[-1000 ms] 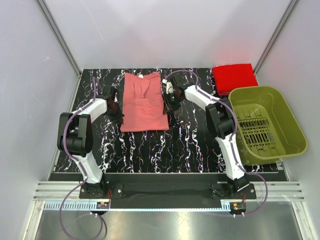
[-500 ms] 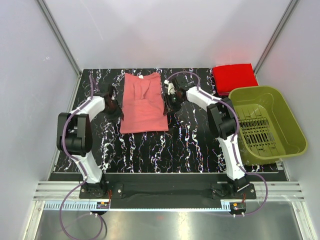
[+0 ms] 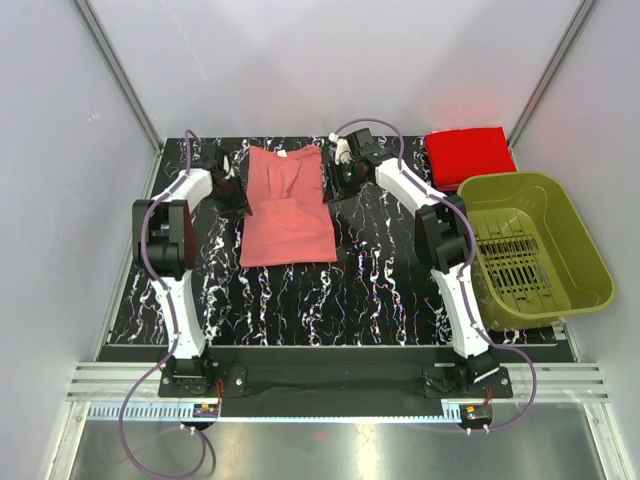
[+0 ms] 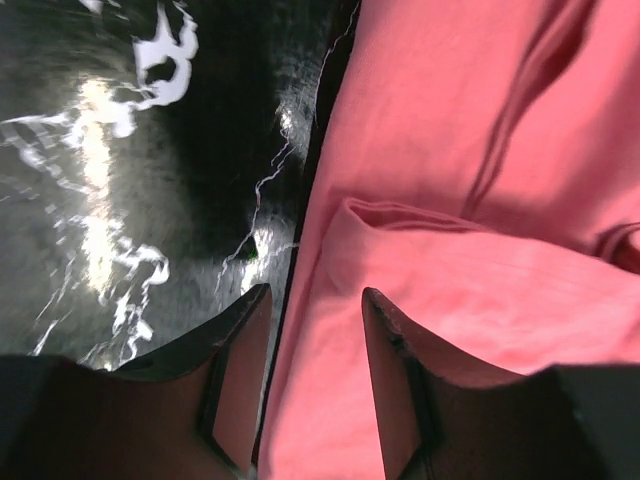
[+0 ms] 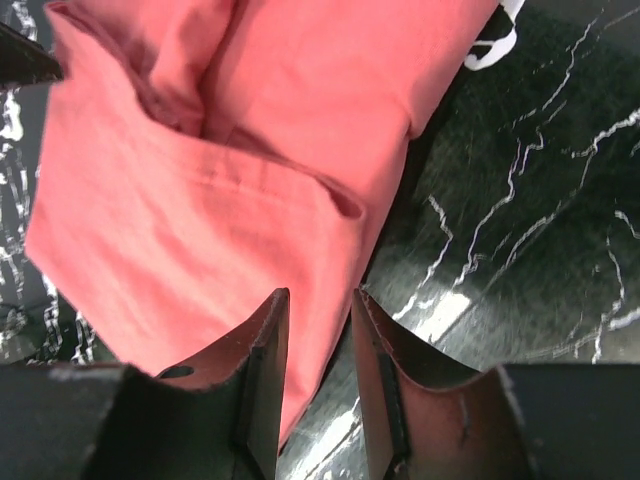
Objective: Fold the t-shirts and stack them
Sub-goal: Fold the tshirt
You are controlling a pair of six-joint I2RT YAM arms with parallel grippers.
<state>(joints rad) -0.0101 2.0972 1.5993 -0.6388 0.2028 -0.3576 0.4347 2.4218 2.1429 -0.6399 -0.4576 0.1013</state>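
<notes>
The salmon-pink t-shirt (image 3: 288,205) lies flat on the black marbled table (image 3: 380,270), folded into a long strip with the collar at the back. The red t-shirt (image 3: 468,155) rests folded at the back right corner. My left gripper (image 3: 232,190) is at the pink shirt's left edge. In the left wrist view it (image 4: 315,300) stands open, straddling that edge of the cloth (image 4: 480,200). My right gripper (image 3: 340,180) is at the shirt's right edge. The right wrist view shows it (image 5: 320,300) open over that edge of the cloth (image 5: 200,200), and nothing is pinched.
An olive-green plastic basket (image 3: 530,245) stands on the right side of the table, just in front of the red shirt. White walls enclose the table at the back and on both sides.
Both grippers have slid toward the back along the pink shirt's edges. The left jaws have spread apart from nearly shut. The shirt has hardly shifted.
</notes>
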